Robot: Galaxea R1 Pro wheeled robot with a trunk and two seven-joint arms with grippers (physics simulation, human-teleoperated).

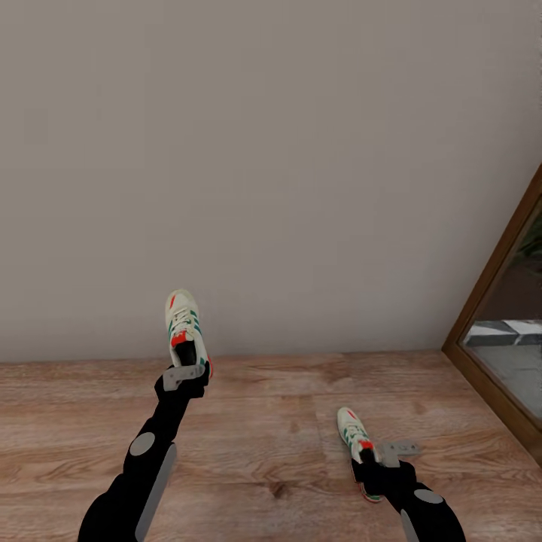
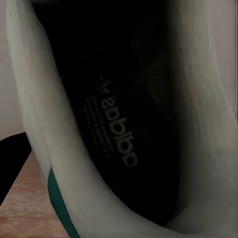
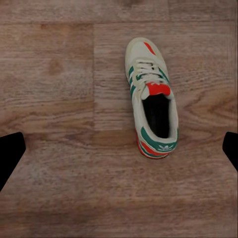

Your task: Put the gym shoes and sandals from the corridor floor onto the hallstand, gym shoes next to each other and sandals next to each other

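Observation:
My left gripper (image 1: 184,375) is shut on one gym shoe (image 1: 183,325) at its heel opening and holds it off the floor in front of the wall, toe pointing away. The left wrist view looks into this shoe's dark insole (image 2: 116,129), with its cream side wall (image 2: 34,129) close by. The second gym shoe (image 1: 352,432) lies upright on the wood-plank corridor floor (image 1: 271,406). My right gripper (image 1: 385,461) hovers over it, open, with its fingers (image 3: 10,153) spread wide around the shoe (image 3: 151,106) below. The sandals and the hallstand are out of view.
A plain grey wall (image 1: 271,165) rises just beyond the shoes. A glass pane with a brown wooden frame (image 1: 489,278) stands at the right edge, its base reaching the floor near my right arm.

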